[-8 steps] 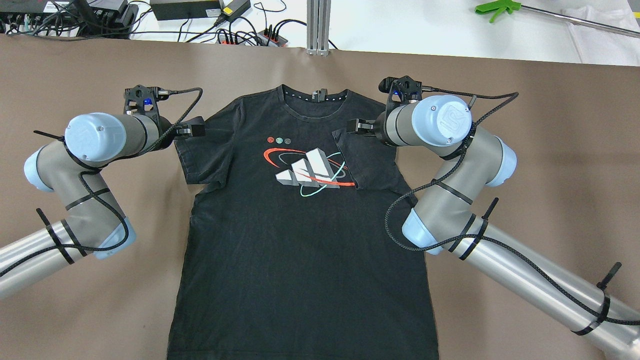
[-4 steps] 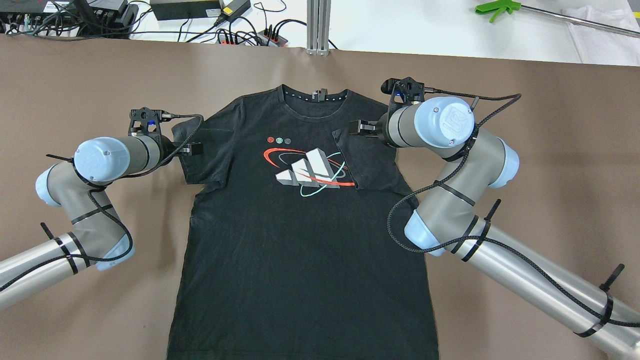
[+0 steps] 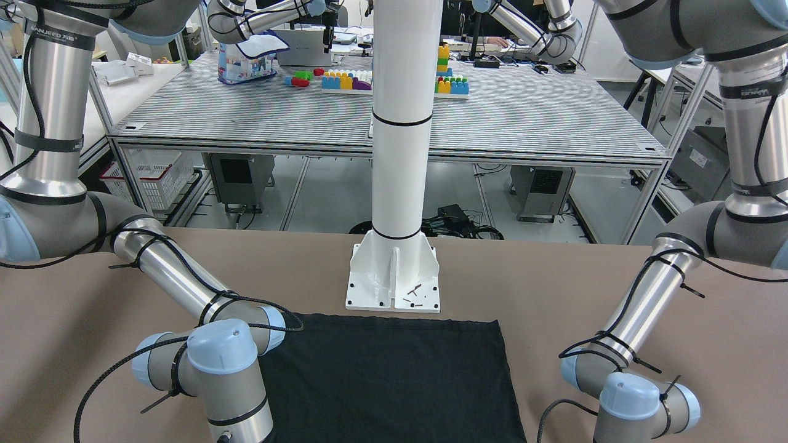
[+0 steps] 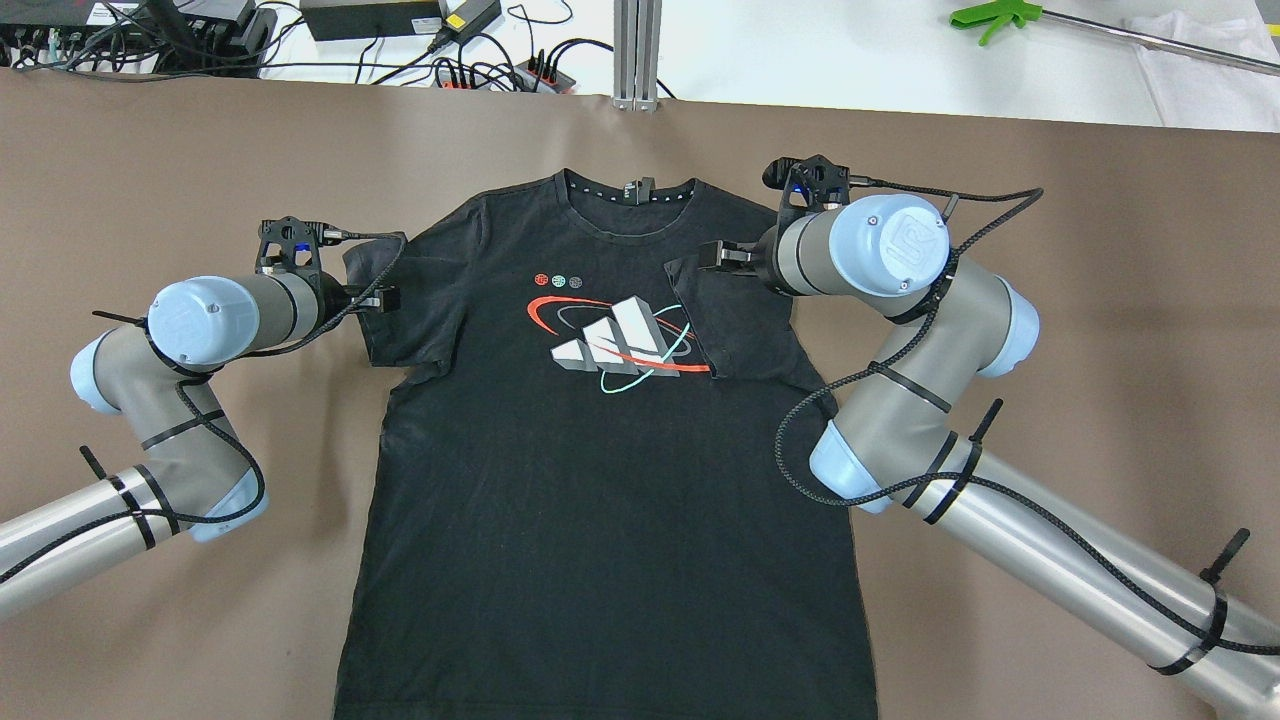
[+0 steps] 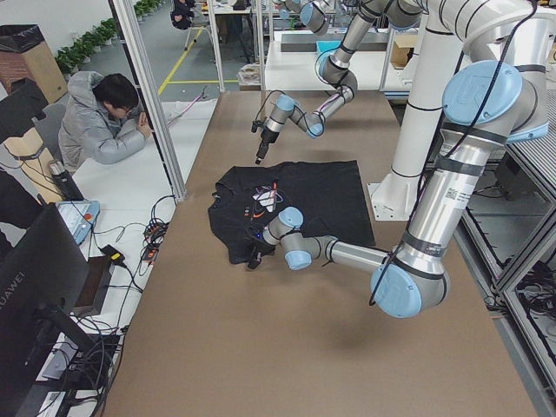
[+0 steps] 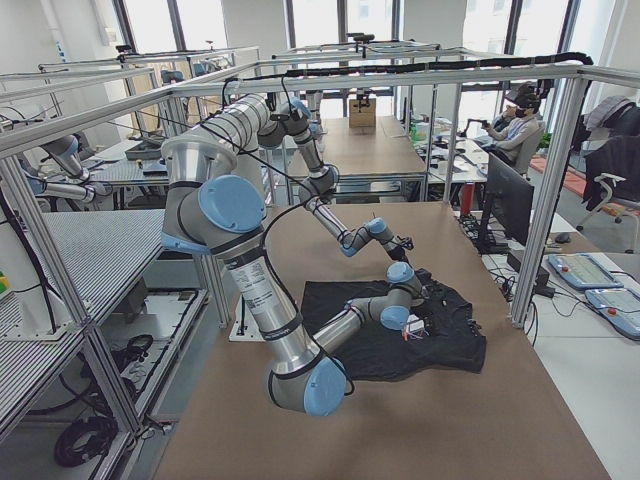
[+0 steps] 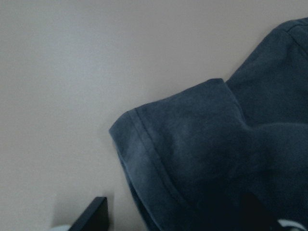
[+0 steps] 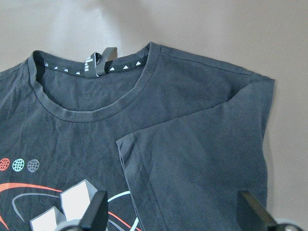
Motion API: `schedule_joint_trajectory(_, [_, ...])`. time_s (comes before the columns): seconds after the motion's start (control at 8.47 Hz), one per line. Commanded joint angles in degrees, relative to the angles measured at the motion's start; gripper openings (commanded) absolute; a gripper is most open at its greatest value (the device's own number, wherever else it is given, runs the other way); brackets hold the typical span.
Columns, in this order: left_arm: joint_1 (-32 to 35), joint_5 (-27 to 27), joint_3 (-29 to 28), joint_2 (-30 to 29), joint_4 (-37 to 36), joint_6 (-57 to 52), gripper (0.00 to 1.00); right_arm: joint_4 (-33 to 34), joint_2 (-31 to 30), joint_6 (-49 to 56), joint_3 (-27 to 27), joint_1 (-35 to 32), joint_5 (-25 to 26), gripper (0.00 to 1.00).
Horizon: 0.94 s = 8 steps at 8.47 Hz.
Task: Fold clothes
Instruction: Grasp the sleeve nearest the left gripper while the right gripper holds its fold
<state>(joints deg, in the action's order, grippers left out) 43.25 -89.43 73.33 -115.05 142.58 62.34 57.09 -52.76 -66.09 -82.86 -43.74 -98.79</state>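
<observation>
Black T-shirt (image 4: 600,500) lies flat, face up, mid-table (image 4: 1100,250). The collar (image 4: 628,205) points away from the robot. The bottom hem (image 3: 394,321) lies just in front of the white post base (image 3: 394,277), apart from it.

Edges and room:
- Bare brown tabletop flanks the shirt on both sides, wide on each.
- Beyond the collar there is a strip of bare table before the far edge.
- In the overhead view the lower hem runs out of frame.

Right sleeve (image 4: 740,320) is folded inward over the chest, and its hemmed edge overlaps the right end of the print (image 4: 620,340). Left sleeve (image 4: 410,310) lies outward on the table, unfolded, with a soft crease at the armpit.

Right gripper (image 4: 712,255) hangs over the top corner of the folded sleeve. Its fingers (image 8: 94,214) are spread wide with fabric beneath them, nothing pinched.

Left gripper (image 4: 388,297) is over the outer half of the left sleeve. One finger (image 7: 91,217) shows over bare table just outside the sleeve hem. The other is a dim shape over the dark cloth, so the jaws stand apart and straddle the hem. I cannot tell whether the tips touch the cloth.
</observation>
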Motion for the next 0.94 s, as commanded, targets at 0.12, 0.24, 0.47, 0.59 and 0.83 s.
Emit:
schedule_joint_trajectory(0.12, [0.08, 0.23, 0.76, 0.01, -0.02, -0.03, 0.0, -0.31, -1.2, -0.44, -1.07, 0.24, 0.0, 0.94])
schedule_joint_trajectory(0.24, [0.17, 0.05, 1.28, 0.01, -0.19, 0.06, 0.0, -0.31, -2.08, -0.44, -2.12, 0.24, 0.0, 0.94])
schedule_joint_trajectory(0.47, [0.52, -0.3, 3.48, 0.09, -1.76, 0.06, 0.0, -0.31, -2.53, -0.44, -2.57, 0.5, 0.0, 0.94])
schedule_joint_trajectory(0.59, [0.52, -0.21, 6.97, 0.09, -7.08, 0.15, 0.0, -0.31, -2.61, -0.53, -2.57, 0.76, 0.0, 0.94])
schedule_joint_trajectory(0.83, [0.17, 0.22, 14.01, -0.78, -18.34, 1.11, 0.0, -0.4, -2.88, -0.88, -2.57, 1.11, 0.0, 0.94])
